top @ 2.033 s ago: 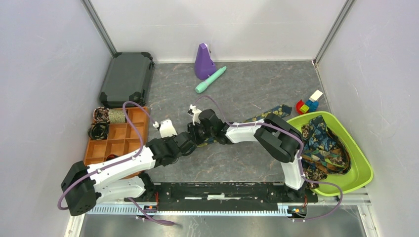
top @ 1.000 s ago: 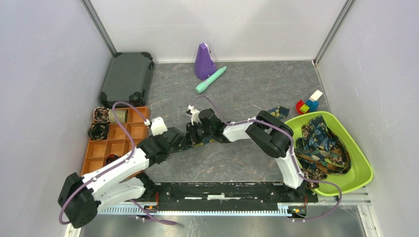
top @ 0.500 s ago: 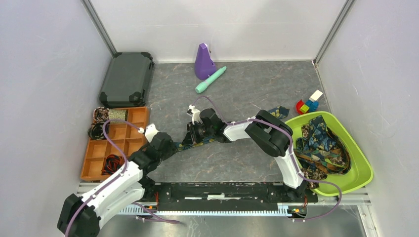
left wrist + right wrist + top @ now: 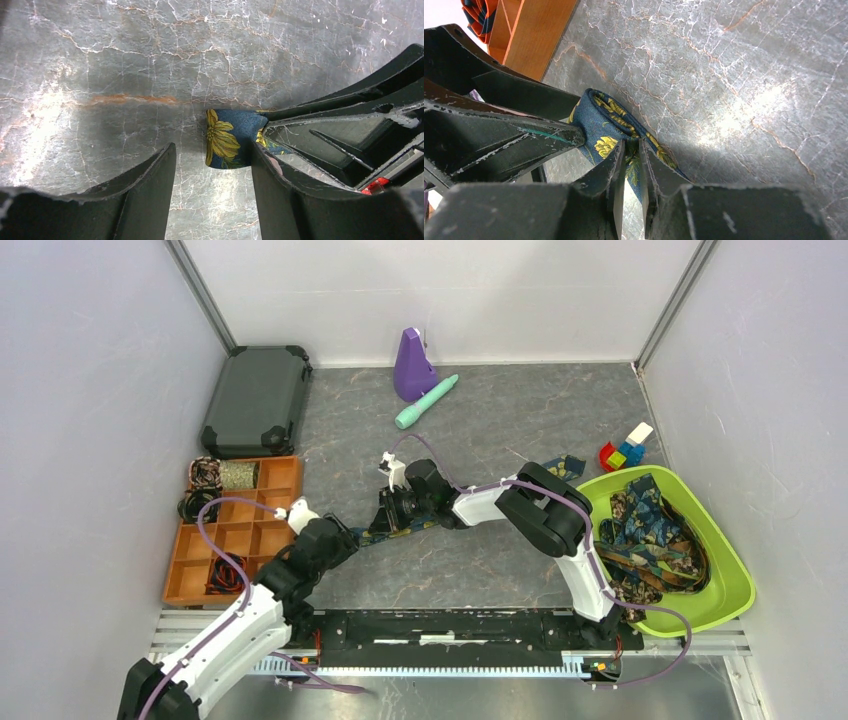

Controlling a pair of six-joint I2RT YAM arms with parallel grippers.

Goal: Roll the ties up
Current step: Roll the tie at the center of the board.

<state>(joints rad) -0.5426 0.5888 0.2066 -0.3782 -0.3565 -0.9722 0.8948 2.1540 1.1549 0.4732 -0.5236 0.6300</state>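
Observation:
A navy tie with yellow flowers (image 4: 563,466) lies flat across the mat; most of it is hidden under my right arm. My right gripper (image 4: 385,518) is shut on the tie near its left end, and the fabric (image 4: 604,131) is pinched between the near-closed jaws (image 4: 630,146). The tie's folded end (image 4: 229,140) sits just ahead of my open left gripper (image 4: 212,155), close to its right finger. In the top view the left gripper (image 4: 343,540) is low on the mat just left of the right one.
An orange divided tray (image 4: 185,552) at the left holds rolled ties (image 4: 205,472). A green bowl (image 4: 738,585) at the right holds loose ties (image 4: 650,530). A dark case (image 4: 257,398), purple cone (image 4: 410,365), teal cylinder (image 4: 426,402) and toy blocks (image 4: 626,450) stand behind.
My left arm has drawn back toward the near left, and its gripper has moved down to the tie's end. The right gripper has held its place on the tie.

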